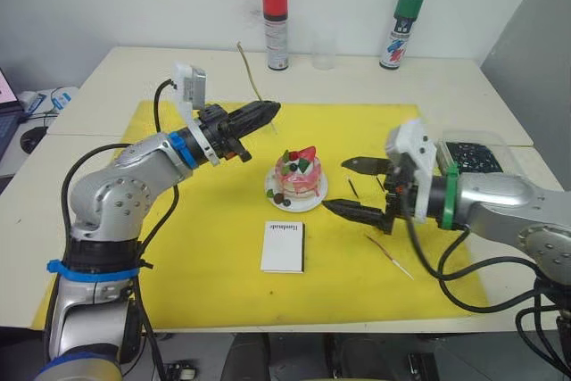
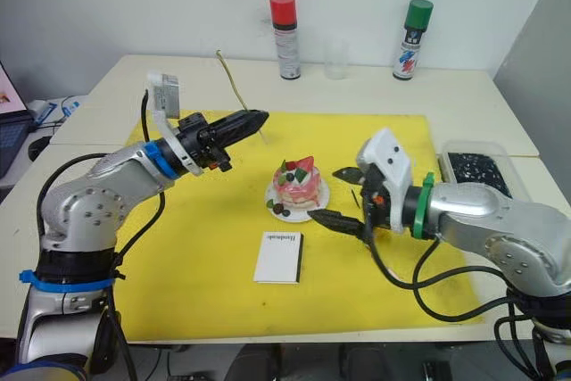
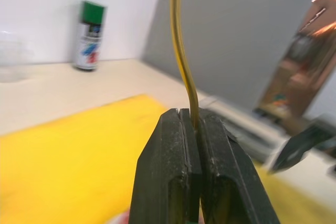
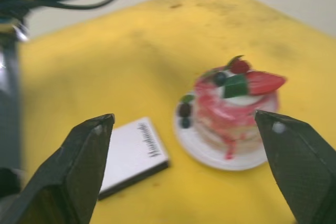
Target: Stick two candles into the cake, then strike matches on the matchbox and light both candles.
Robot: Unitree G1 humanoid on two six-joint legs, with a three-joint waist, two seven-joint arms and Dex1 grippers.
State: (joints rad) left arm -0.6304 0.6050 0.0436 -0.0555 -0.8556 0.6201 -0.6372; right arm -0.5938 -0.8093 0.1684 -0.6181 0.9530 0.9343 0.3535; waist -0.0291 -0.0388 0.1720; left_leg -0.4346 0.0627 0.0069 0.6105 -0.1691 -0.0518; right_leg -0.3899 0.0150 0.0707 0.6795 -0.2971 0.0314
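Left gripper [image 1: 270,111]: I see it clenched on a candle [image 1: 249,70], above the mat [image 1: 205,247].
Right gripper [image 1: 353,188]: fingers released, beside the cake [image 1: 297,172].
Matchbox [image 1: 283,246]: toward the mat's front edge.

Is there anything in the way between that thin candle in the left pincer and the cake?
Nothing visible. The left pincer holds the candle above the yellow mat, with open space down to the cake.

You see a pink cake [image 1: 298,176] with a red strawberry on a white plate [image 1: 310,201], a white matchbox [image 1: 283,246] with black print, and a yellow mat [image 1: 214,247].
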